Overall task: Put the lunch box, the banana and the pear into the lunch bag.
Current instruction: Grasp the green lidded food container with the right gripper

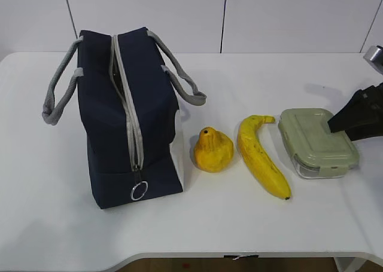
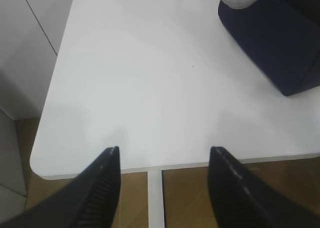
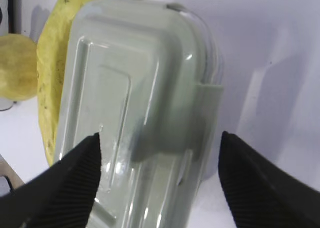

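Right wrist view shows the right gripper (image 3: 160,183) poised above the lunch box (image 3: 135,102), its jaws wide apart and clamped on nothing, one finger over the sage-green lid and the other out over the white table (image 3: 280,47) beyond the side clip (image 3: 207,105). The gripper looks offset toward that clip side, so a good grasp likely calls for shifting across until both fingers straddle the box's narrow width, then descending squarely so the pads meet the glass walls below the lid rim, not the clip alone.

From the exterior view, the lunch box sits at the table's right, with the banana (image 1: 261,155) just beside it and the pear (image 1: 213,150) further left, close to the lunch bag (image 1: 128,119). The bag's zipper (image 1: 128,110) is undone but the gap between its sides is narrow, so its opening may need attention before the box can go in. The banana lies close enough that a careless closing finger could nudge it.

The left gripper (image 2: 165,183) hovers near the table's left edge, jaws apart and empty, well clear of the bag.
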Tool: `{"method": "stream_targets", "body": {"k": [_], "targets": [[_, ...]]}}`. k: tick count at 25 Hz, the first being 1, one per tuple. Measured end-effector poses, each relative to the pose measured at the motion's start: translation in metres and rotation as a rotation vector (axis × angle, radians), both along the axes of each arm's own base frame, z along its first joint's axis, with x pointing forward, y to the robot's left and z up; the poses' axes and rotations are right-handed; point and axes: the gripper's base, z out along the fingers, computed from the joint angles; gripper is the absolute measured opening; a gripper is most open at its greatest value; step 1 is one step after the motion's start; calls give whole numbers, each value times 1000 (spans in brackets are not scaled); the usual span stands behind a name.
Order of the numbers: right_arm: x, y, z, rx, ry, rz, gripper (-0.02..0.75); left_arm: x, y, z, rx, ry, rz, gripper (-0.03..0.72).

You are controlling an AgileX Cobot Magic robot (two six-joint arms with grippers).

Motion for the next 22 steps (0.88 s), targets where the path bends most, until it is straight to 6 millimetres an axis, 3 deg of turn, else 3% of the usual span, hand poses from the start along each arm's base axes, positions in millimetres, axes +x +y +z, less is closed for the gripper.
{"method": "stream_targets", "body": {"k": [7,22], "targets": [[2,-5,-11,31,14,-29,577,0,0,0,0,0,0,430],[3,-4,-11,41,1,-35,577,0,0,0,0,0,0,430]]}}
